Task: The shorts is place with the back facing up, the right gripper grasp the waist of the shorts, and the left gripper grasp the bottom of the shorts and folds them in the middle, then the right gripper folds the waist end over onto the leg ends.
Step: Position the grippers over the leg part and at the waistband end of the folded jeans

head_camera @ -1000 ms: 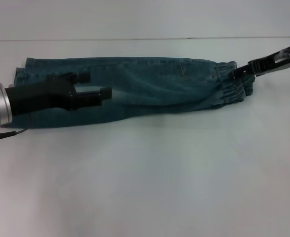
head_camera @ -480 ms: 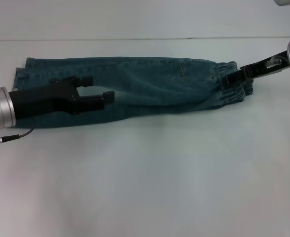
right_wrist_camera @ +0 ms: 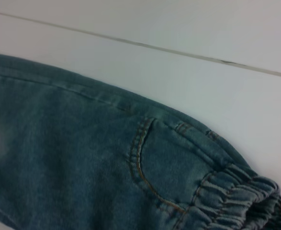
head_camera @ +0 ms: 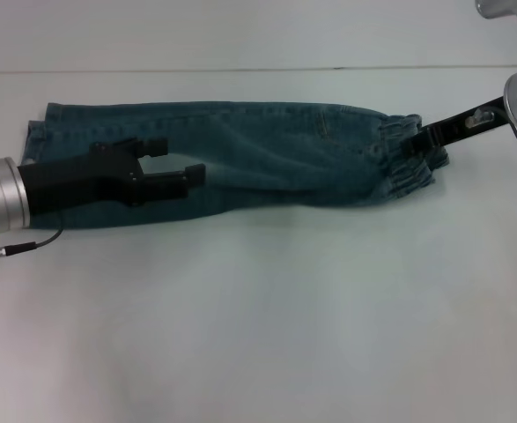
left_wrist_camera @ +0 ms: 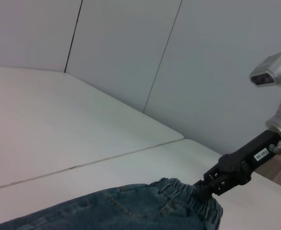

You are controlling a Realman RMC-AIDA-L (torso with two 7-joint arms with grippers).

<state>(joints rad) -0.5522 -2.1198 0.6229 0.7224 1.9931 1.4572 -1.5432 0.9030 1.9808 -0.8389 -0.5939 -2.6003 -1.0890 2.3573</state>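
The blue denim shorts (head_camera: 267, 159) lie folded lengthwise across the white table, with the leg ends on the left and the elastic waist (head_camera: 405, 172) on the right. My left gripper (head_camera: 177, 159) hovers open over the leg half, with nothing between its fingers. From the far right my right gripper (head_camera: 414, 141) reaches in and is closing on the top of the waistband, which is bunched and slightly lifted. The left wrist view shows the right gripper (left_wrist_camera: 208, 184) closing on the gathered waist (left_wrist_camera: 188, 199). The right wrist view shows the back pocket seam and the waist elastic (right_wrist_camera: 236, 196).
A white table (head_camera: 258, 317) carries the shorts, with a seam line (head_camera: 240, 70) running across behind them. A grey panelled wall (left_wrist_camera: 130, 57) stands behind the table. Bare tabletop stretches in front of the shorts.
The right gripper has partly closed on the waistband. The left gripper has edged slightly right and is still open.
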